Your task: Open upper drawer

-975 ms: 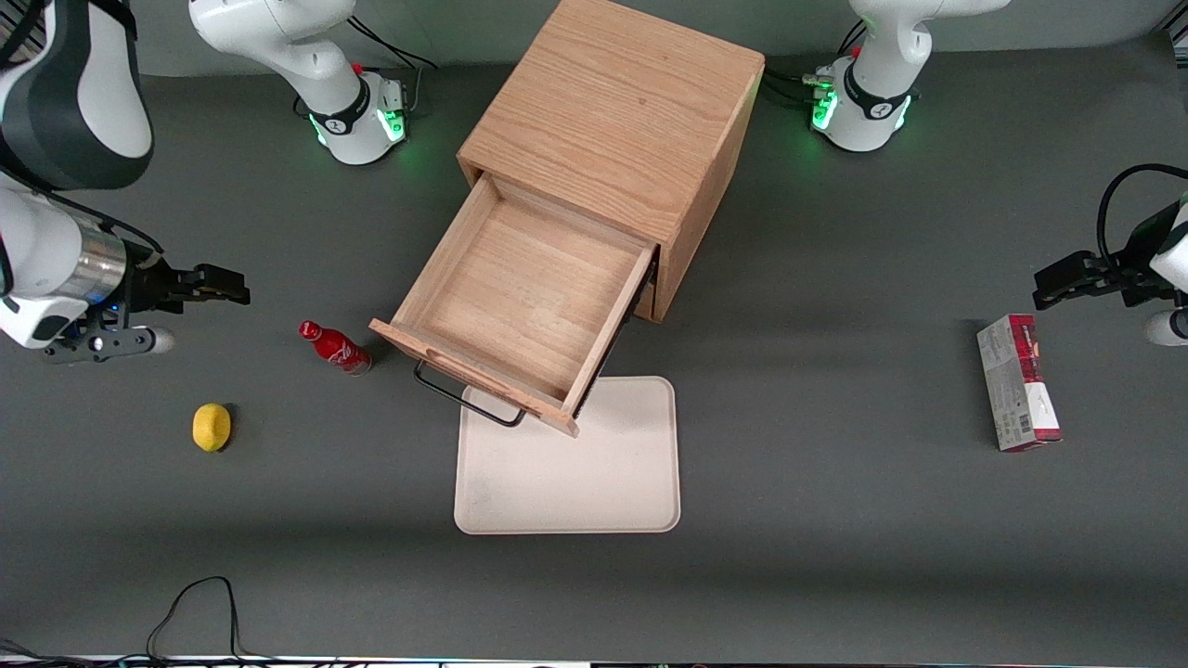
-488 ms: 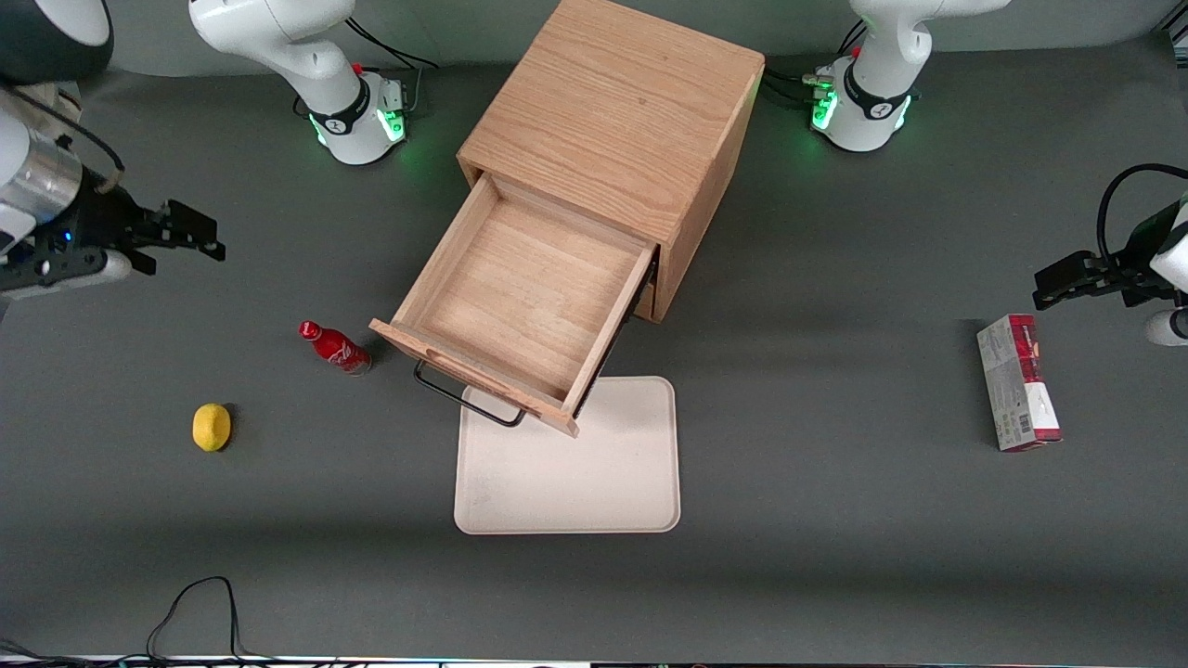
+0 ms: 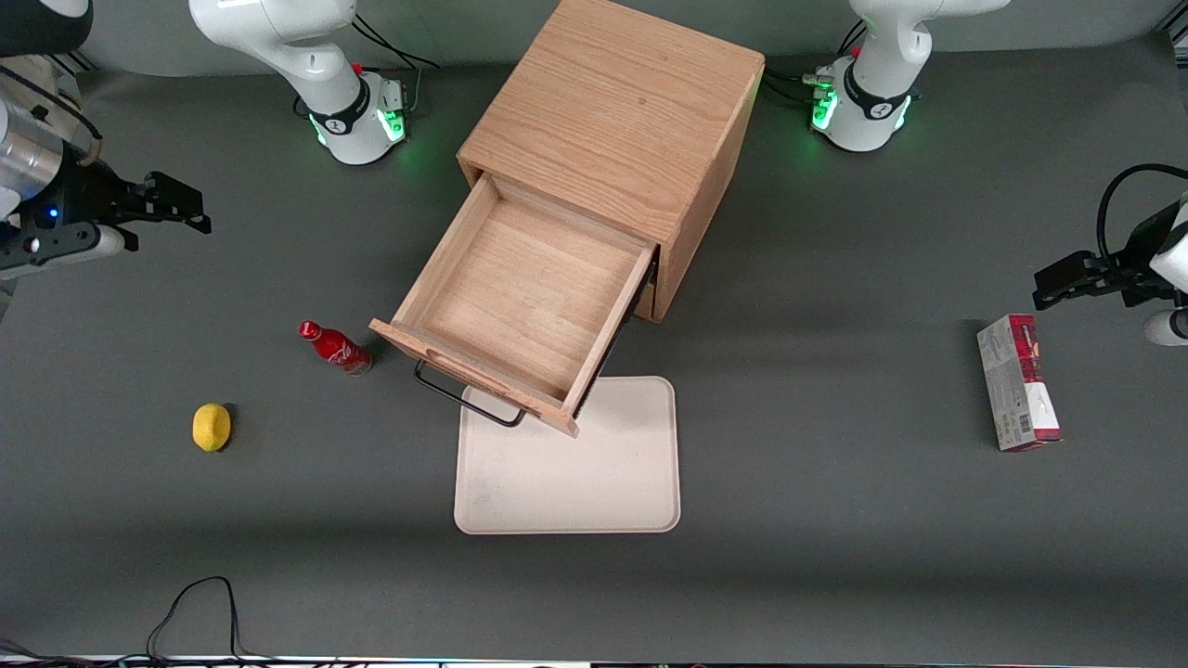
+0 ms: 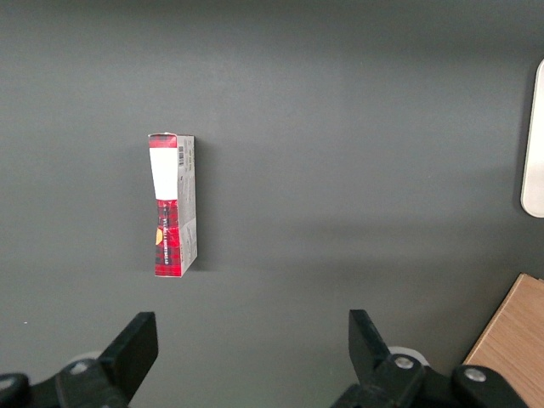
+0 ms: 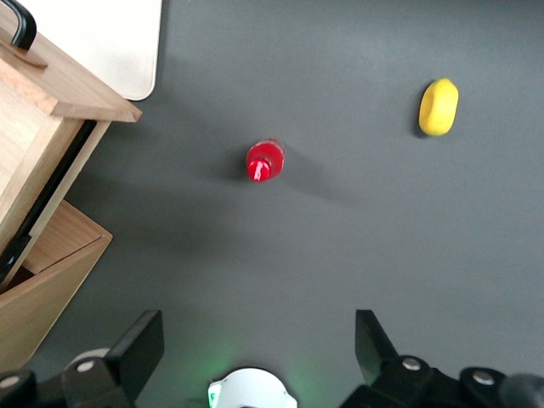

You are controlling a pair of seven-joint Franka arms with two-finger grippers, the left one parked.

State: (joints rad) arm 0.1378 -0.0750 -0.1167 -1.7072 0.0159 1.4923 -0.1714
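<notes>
Spread wide and holding nothing, the end effector (image 3: 190, 209) hangs above bare bench (image 3: 835, 520) at the upper left of the front frame, well apart from the cabinet (image 3: 617, 121). At frame centre the upper drawer (image 3: 524, 306) stands pulled out, its wooden tray bare, its black handle (image 3: 459, 397) over the white tray (image 3: 575, 473).

At the left of your front view, a small red bottle (image 3: 335, 347) stands above a yellow lemon (image 3: 212, 427). A cream tray (image 3: 568, 475) lies lower centre. A red-and-grey carton (image 3: 1017, 394) lies at the right.
</notes>
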